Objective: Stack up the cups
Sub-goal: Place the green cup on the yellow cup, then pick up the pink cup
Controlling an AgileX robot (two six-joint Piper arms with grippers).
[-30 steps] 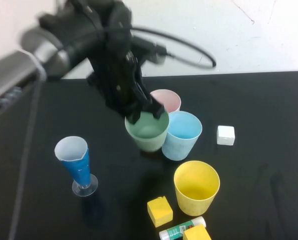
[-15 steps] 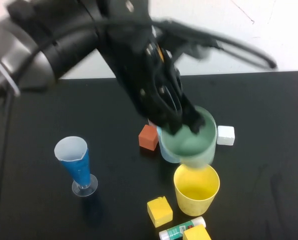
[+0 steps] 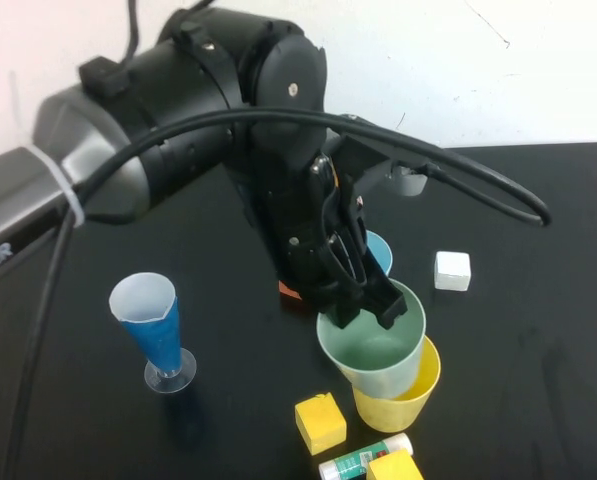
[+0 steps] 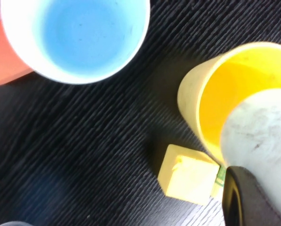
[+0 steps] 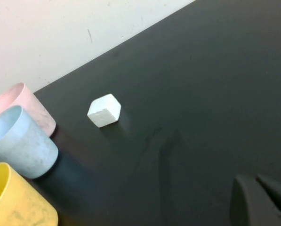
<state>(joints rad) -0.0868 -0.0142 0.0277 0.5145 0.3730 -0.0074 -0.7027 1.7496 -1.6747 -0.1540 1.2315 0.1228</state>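
You see the left gripper (image 3: 363,308) clamped on the rim of the light green cup (image 3: 373,352), a matte tapered tumbler, tilted, with its base held above the mouth of the yellow cup (image 3: 418,392). The light blue cup (image 4: 76,37) stands upright just behind them on the black grained table (image 3: 538,300), with the pink cup (image 5: 22,104) beside it. The right gripper (image 5: 260,200) is closed and empty, above the table, well apart from the small white cube (image 5: 104,110).
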